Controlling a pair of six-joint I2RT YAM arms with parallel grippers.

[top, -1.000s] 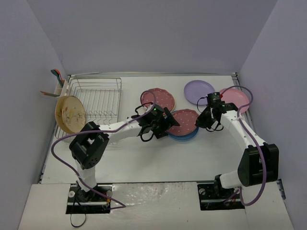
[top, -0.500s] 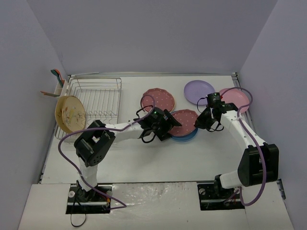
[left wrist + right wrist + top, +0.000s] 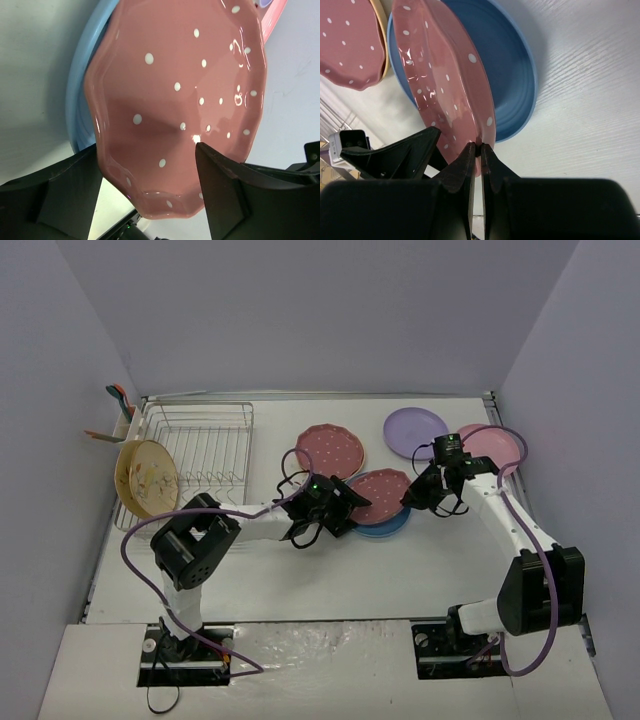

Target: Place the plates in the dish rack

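Observation:
A dark pink speckled plate (image 3: 385, 490) lies tilted on a blue plate (image 3: 388, 526) at mid table. My right gripper (image 3: 480, 147) is shut on the speckled plate's (image 3: 445, 85) right rim and holds that edge up off the blue plate (image 3: 512, 70). My left gripper (image 3: 147, 200) is open, its fingers straddling the opposite rim of the same plate (image 3: 185, 90). The dish rack (image 3: 200, 445) stands at the far left. A tan floral plate (image 3: 147, 477) leans at its left side.
A second speckled plate (image 3: 330, 448) lies between the rack and the stack, with a tan rim (image 3: 382, 30) under it. A lilac plate (image 3: 415, 430) and a light pink plate (image 3: 497, 445) lie at the back right. A white caddy (image 3: 124, 426) hangs on the rack's left.
My left arm's elbow has swung right and its gripper has settled closer around the speckled plate's left rim. My right gripper has shifted slightly left with the plate's rim in it.

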